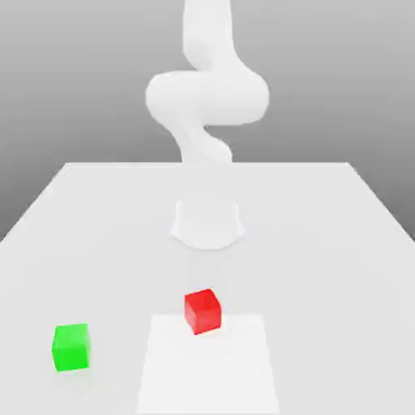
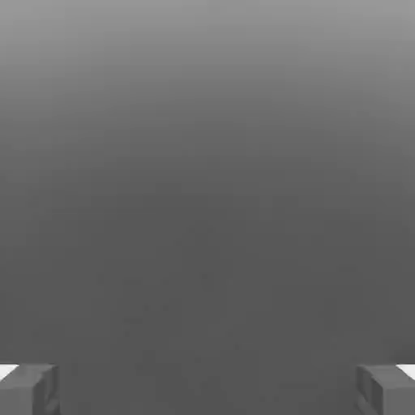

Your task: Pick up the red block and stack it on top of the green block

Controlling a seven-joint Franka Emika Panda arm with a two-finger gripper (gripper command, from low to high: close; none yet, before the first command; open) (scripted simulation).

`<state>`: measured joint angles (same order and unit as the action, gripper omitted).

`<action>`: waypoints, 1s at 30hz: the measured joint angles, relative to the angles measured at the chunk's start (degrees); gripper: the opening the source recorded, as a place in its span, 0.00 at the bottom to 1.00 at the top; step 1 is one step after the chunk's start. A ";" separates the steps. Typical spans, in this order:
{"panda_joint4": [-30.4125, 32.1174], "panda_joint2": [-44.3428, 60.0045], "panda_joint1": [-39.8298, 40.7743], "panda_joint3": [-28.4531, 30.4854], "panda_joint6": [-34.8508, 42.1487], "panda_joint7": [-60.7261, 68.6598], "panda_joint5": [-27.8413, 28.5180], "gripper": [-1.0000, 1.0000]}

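End effector (image 2: 207, 389) fingers stand wide apart, holding nothing. Red block (image 1: 202, 310) rests on the bench (image 1: 340, 243), in front of the arm base; it probably lies below the raised end effector. Green block (image 1: 70, 347) sits apart, toward the exterior view's left. Both are plain, equal-sized cubes.

The red block (image 1: 202, 310) and green block (image 1: 71, 347) look like smooth, faintly glossy plastic, the table (image 1: 324, 243) matt white, the arm (image 1: 207, 97) smooth white, and the claw's fingers (image 2: 385, 391) matt grey.
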<state>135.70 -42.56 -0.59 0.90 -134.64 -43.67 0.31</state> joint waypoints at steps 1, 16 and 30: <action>1.89 1.62 -0.30 0.44 -1.38 1.07 0.16 0.50; 31.05 28.37 -4.08 6.16 -23.50 18.04 2.68 0.50; 32.21 52.07 -0.79 0.57 -42.71 26.54 -5.32 0.00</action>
<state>167.91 9.51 -1.38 1.47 -177.35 -17.13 -5.01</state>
